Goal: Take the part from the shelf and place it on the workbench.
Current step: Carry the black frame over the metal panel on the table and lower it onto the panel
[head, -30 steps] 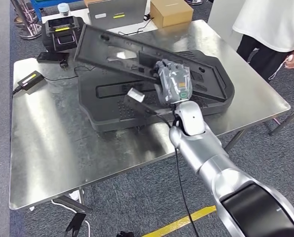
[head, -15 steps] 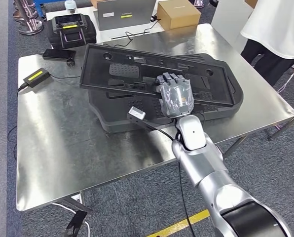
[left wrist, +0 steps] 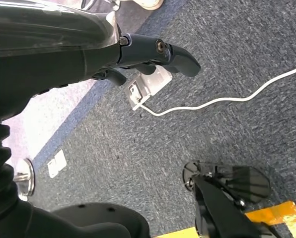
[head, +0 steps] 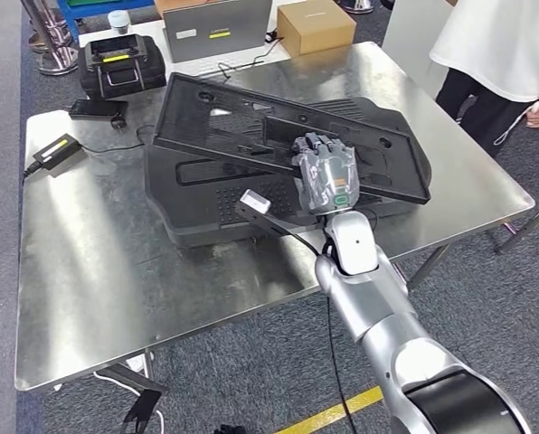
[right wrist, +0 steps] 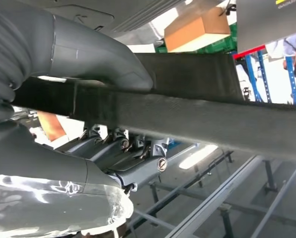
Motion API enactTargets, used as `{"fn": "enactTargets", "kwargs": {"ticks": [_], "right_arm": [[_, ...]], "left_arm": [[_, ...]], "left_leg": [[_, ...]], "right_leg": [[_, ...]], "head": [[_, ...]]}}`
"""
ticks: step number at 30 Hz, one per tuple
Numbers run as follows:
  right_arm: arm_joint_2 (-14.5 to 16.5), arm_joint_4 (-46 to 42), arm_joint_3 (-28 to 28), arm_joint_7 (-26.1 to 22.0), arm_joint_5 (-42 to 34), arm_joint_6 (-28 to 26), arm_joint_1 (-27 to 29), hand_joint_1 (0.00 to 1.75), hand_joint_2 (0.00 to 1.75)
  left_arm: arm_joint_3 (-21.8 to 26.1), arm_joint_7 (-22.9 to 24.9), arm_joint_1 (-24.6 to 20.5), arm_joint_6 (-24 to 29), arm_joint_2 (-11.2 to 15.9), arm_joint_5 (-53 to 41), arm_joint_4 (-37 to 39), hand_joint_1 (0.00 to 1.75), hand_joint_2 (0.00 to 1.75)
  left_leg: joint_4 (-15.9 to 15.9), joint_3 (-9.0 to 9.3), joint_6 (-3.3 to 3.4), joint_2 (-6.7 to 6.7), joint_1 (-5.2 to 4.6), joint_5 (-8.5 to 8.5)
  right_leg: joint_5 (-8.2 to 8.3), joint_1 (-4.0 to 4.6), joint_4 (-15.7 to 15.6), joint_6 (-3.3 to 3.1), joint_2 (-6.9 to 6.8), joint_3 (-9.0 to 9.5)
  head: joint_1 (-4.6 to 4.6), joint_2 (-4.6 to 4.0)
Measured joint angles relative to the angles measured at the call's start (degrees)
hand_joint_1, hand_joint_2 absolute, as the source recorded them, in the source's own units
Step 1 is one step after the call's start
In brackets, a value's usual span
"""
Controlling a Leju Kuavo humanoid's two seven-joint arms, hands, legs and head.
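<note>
Gripping part [head: 280, 136] edge, thumb and fingers clamped: right hand [head: 325, 176] | part tilted atop second black panel [head: 205, 203] on workbench [head: 103, 271] | left hand [left wrist: 154, 52] hangs over floor, fingers apart, holding nothing

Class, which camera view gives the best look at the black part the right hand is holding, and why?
The head view: the black part appears whole, tilted over another black panel, gripped by the right hand. The right wrist view shows just an edge strip; the left wrist view faces carpet.
</note>
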Motion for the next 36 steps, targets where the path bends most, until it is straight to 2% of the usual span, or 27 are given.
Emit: {"fn": "enactTargets", "kwargs": {"ticks": [1,3,4,5,8,10,11,13,14,15,16,17,19,20,22,24,25,27,29,30,31,32,34,35,36], "right_arm": [[0.03,0.04,-0.02,-0.02,0.02,0.0,0.01,1.75,1.75],[0.16,0.04,-0.09,-0.03,-0.01,-0.01,-0.01,1.75,1.75],[0.21,0.05,-0.16,-0.02,-0.06,-0.01,-0.08,1.75,1.75],[0.26,0.08,-0.28,-0.03,-0.11,-0.02,-0.12,1.75,1.75],[0.29,0.19,-0.68,-0.11,-0.25,-0.07,0.01,1.75,1.75],[0.27,0.23,-0.94,-0.17,-0.3,-0.09,-0.04,1.75,1.75],[0.26,0.23,-1.05,-0.2,-0.31,-0.1,-0.12,1.75,1.75],[0.19,0.32,-1.17,-0.2,-0.31,-0.1,-0.1,1.75,1.75],[0.12,0.38,-1.22,-0.2,-0.31,-0.1,0.05,1.75,1.75],[0.04,0.45,-1.28,-0.2,-0.31,-0.1,0.23,1.75,1.75],[-0.02,0.49,-1.34,-0.21,-0.31,-0.1,0.37,1.75,1.75],[-0.05,0.5,-1.39,-0.22,-0.31,-0.1,0.44,1.75,1.75],[-0.06,0.51,-1.42,-0.26,-0.3,-0.1,0.35,1.75,1.75],[-0.06,0.56,-1.43,-0.28,-0.27,-0.1,0.27,1.75,1.75],[-0.06,0.75,-1.44,-0.3,-0.19,-0.1,0.27,1.75,1.75],[0.0,0.92,-1.44,-0.3,-0.13,-0.1,0.43,1.75,1.75],[0.05,0.96,-1.46,-0.28,-0.14,-0.1,0.48,1.75,1.75],[0.17,1.0,-1.51,-0.26,-0.15,-0.1,0.56,1.75,1.75],[0.24,1.15,-1.54,-0.25,-0.13,-0.1,0.64,1.75,1.75],[0.27,1.22,-1.54,-0.24,-0.12,-0.1,0.73,1.75,1.75],[0.28,1.28,-1.55,-0.24,-0.12,-0.1,0.79,1.75,1.75],[0.32,1.31,-1.55,-0.24,-0.13,-0.1,0.82,1.75,1.75],[0.4,1.3,-1.58,-0.22,-0.21,-0.1,0.62,1.75,1.75],[0.45,1.3,-1.61,-0.21,-0.25,-0.1,0.43,1.75,1.75],[0.47,1.31,-1.63,-0.2,-0.29,-0.1,0.23,1.75,1.75]], "left_arm": [[0.0,0.08,-0.01,0.04,0.0,-0.02,0.0,0.0,1.75],[0.0,0.11,-0.11,0.14,0.0,-0.03,0.0,0.0,1.75],[0.0,0.13,-0.15,0.19,-0.01,-0.02,0.0,0.0,1.75],[0.0,0.14,-0.19,0.26,-0.01,-0.02,0.0,0.0,1.75],[0.01,0.26,-0.13,0.45,-0.02,-0.03,0.0,0.0,1.75],[0.02,0.28,-0.16,0.54,-0.02,-0.03,0.0,0.0,1.75],[0.02,0.27,-0.26,0.57,-0.02,-0.04,0.0,0.0,1.75],[0.02,0.27,-0.36,0.59,-0.02,-0.04,0.0,0.0,1.75],[0.02,0.28,-0.34,0.59,-0.02,-0.04,0.0,0.0,1.75],[0.02,0.28,-0.31,0.59,-0.02,-0.04,0.0,0.0,1.75],[0.02,0.29,-0.29,0.59,-0.02,-0.05,0.0,0.0,1.75],[0.02,0.29,-0.29,0.6,-0.02,-0.05,0.0,0.0,1.75],[0.02,0.41,-0.31,0.65,-0.02,-0.05,0.0,0.0,1.75],[0.02,0.71,-0.3,0.77,-0.02,-0.06,0.0,0.0,1.75],[0.02,1.64,-0.18,1.03,-0.02,-0.15,0.0,0.0,1.75],[0.02,2.36,-0.03,1.13,-0.03,-0.28,0.0,0.0,1.75],[0.02,2.53,0.0,1.13,-0.04,-0.32,0.0,0.0,1.75],[0.02,2.74,0.03,1.11,-0.04,-0.31,0.0,0.0,1.75],[0.02,2.88,0.12,1.19,-0.04,-0.31,0.0,0.0,1.75],[0.02,2.98,0.17,1.28,-0.04,-0.32,0.0,0.0,1.75],[0.02,3.08,0.21,1.43,-0.04,-0.36,0.0,0.0,1.75],[0.02,3.16,0.2,1.57,-0.04,-0.39,0.0,0.0,1.75],[0.02,3.22,0.13,1.77,-0.03,-0.49,0.0,0.0,1.75],[0.02,3.22,0.09,1.79,-0.02,-0.52,0.0,0.0,1.75],[0.02,3.22,0.05,1.75,-0.02,-0.6,0.0,0.0,1.75]], "left_leg": [[-0.96,0.15,-0.07,0.02,0.02,1.28],[-7.72,2.87,0.0,0.07,0.06,5.45],[-10.98,4.27,0.08,0.09,0.02,6.91],[-13.21,5.24,0.26,0.11,-0.06,7.53],[-14.54,5.62,0.87,0.08,-0.26,7.13],[-14.79,5.73,1.36,0.05,-0.04,7.13],[-14.89,5.83,1.61,0.06,0.1,7.11],[-14.9,5.91,1.95,0.08,0.15,6.97],[-14.89,5.94,2.02,0.08,0.14,6.91],[-14.88,5.98,2.07,0.05,0.14,6.85],[-14.87,6.07,2.08,0.01,0.14,6.77],[-14.87,6.21,2.04,-0.05,0.14,6.66],[-14.93,6.51,1.79,-0.15,0.1,6.41],[-14.98,6.6,1.58,-0.16,0.07,6.31],[-15.15,6.62,1.09,-0.14,0.02,6.29],[-15.26,6.71,0.53,-0.1,0.03,6.11],[-14.64,6.46,0.41,-0.08,-0.02,5.5],[-9.91,4.31,0.45,-0.06,-0.13,2.68],[-2.35,0.64,0.42,-0.06,-0.22,-0.22],[0.08,-0.65,0.29,-0.05,-0.2,-0.6],[0.44,-0.95,0.14,-0.04,-0.14,0.1],[-1.44,-0.17,-0.01,-0.01,-0.03,1.74],[-8.91,3.5,-0.2,0.12,0.15,5.5],[-12.13,5.25,-0.12,0.19,0.16,6.45],[-14.08,6.38,-0.01,0.23,0.1,6.72]], "right_leg": [[-0.19,-0.02,0.15,0.07,0.1,0.1],[-0.82,-0.1,0.58,0.39,0.28,0.34],[-1.14,-0.04,0.93,0.62,0.34,0.31],[-1.36,0.02,1.2,0.87,0.4,0.13],[-1.54,0.09,1.46,1.46,0.48,-0.44],[-2.57,-0.01,2.79,2.07,0.42,-1.01],[-3.74,-0.1,4.93,2.42,0.38,-2.04],[-6.67,-0.39,12.03,2.95,0.24,-5.76],[-7.56,-0.52,15.34,3.1,0.18,-7.72],[-7.55,-0.61,17.14,3.19,0.14,-9.0],[-6.41,-0.67,16.67,3.17,0.1,-9.21],[-4.35,-0.69,13.98,3.07,0.08,-8.32],[-0.39,-0.56,6.28,2.69,0.1,-5.05],[0.59,-0.42,3.53,2.44,0.12,-3.81],[0.56,-0.11,1.95,1.97,0.22,-3.02],[0.64,-0.22,1.29,1.44,0.26,-2.83],[0.75,-0.36,0.89,1.17,0.23,-2.63],[0.88,-0.55,0.31,0.69,0.14,-2.24],[0.66,-0.49,0.28,0.39,0.14,-2.15],[0.46,-0.47,0.3,0.3,0.18,-2.06],[0.26,-0.47,0.34,0.32,0.24,-1.89],[0.0,-0.5,0.4,0.4,0.32,-1.59],[-0.75,-0.43,0.62,0.86,0.47,-0.8],[-1.02,-0.33,0.86,1.16,0.52,-0.51],[-1.19,-0.24,1.05,1.45,0.56,-0.31]], "head": [[-0.01,-0.01],[0.01,0.01],[0.01,0.01],[0.0,0.01],[-0.01,-0.01],[0.07,-0.01],[0.12,-0.01],[0.19,-0.01],[0.19,-0.01],[0.19,-0.01],[0.19,-0.01],[0.19,-0.01],[0.17,0.0],[0.17,0.0],[0.12,0.0],[0.09,0.01],[0.07,0.0],[0.01,0.0],[-0.02,0.0],[-0.01,0.0],[-0.02,0.01],[-0.03,0.01],[-0.03,0.01],[-0.01,0.0],[0.03,0.0]]}}
